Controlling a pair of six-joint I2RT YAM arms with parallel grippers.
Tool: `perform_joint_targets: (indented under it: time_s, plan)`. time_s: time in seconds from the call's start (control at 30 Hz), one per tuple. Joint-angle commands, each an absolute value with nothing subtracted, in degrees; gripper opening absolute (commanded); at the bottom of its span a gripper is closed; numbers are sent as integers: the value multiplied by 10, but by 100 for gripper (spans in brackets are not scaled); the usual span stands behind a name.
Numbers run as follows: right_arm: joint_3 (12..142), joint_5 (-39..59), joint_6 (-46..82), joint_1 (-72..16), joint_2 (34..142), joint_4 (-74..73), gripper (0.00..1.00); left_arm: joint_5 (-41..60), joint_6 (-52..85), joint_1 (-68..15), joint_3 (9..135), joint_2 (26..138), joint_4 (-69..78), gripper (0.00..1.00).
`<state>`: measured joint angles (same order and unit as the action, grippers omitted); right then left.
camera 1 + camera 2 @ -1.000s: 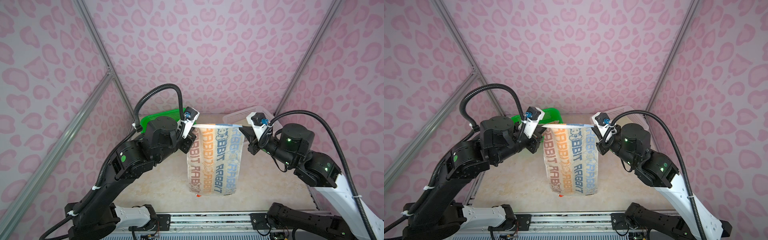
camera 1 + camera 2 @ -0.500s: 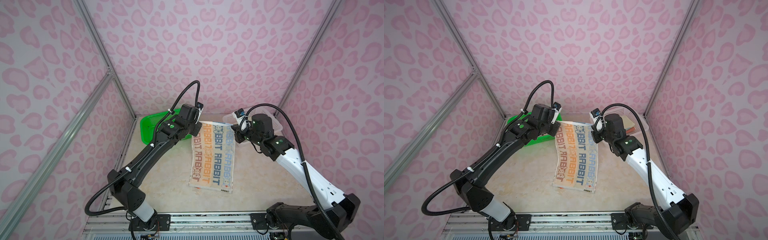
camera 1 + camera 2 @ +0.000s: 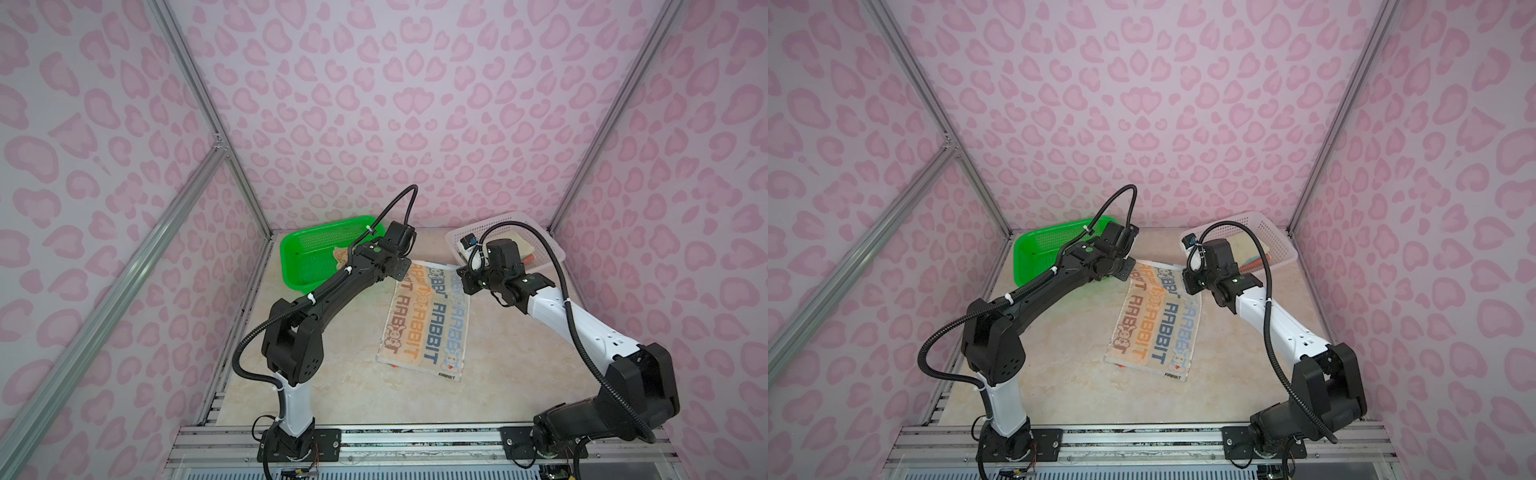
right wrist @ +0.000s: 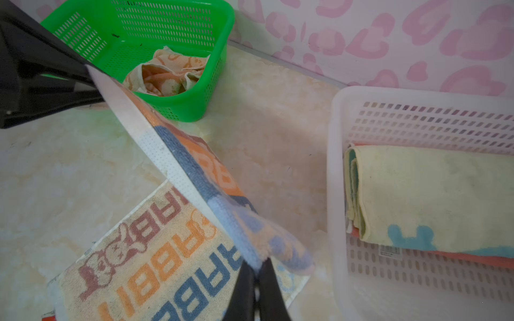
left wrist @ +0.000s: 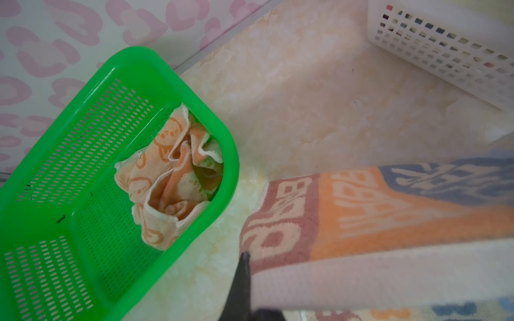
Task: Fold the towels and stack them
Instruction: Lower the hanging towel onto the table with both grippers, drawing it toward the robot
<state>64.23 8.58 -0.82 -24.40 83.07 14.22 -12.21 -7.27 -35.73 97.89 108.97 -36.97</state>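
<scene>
The brown, orange and blue striped towel (image 3: 428,320) (image 3: 1158,324) lies lengthwise on the table, letters up. Its far edge is stretched taut a little above the table between both grippers. My left gripper (image 5: 246,258) is shut on the far left corner and my right gripper (image 4: 257,266) is shut on the far right corner. An orange towel with white faces (image 5: 172,178) (image 4: 169,72) lies crumpled in the green basket. A folded pale yellow-green towel (image 4: 428,194) rests on a coral one (image 4: 472,258) in the white basket.
The green basket (image 3: 307,249) (image 5: 83,83) stands at the back left, right beside the left wrist. At the back right, close behind the right wrist, stands the white basket (image 3: 503,224) (image 4: 336,194). Pink patterned walls close in the back and both sides.
Both arms have swung down and toward the back wall with the striped towel. It hung between the grippers before; now most of it lies flat on the table.
</scene>
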Motion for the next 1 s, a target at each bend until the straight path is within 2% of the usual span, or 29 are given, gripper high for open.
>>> perform_joint_targets:
  time_s: [0.0,0.2,0.5,0.73,0.97]
  plan:
    - [632,82,9,-240,821,175,0,-161,-55,-360,958,1075,-365,3]
    - [593,120,26,-240,786,241,0,-175,-38,-390,888,1029,-363,3]
    - [465,170,83,-252,663,254,0,-189,6,-426,782,966,-379,3]
    - [389,157,136,-300,584,270,0,-206,36,-458,729,940,-403,3]
    - [361,115,166,-359,549,318,0,-235,66,-492,686,916,-423,2]
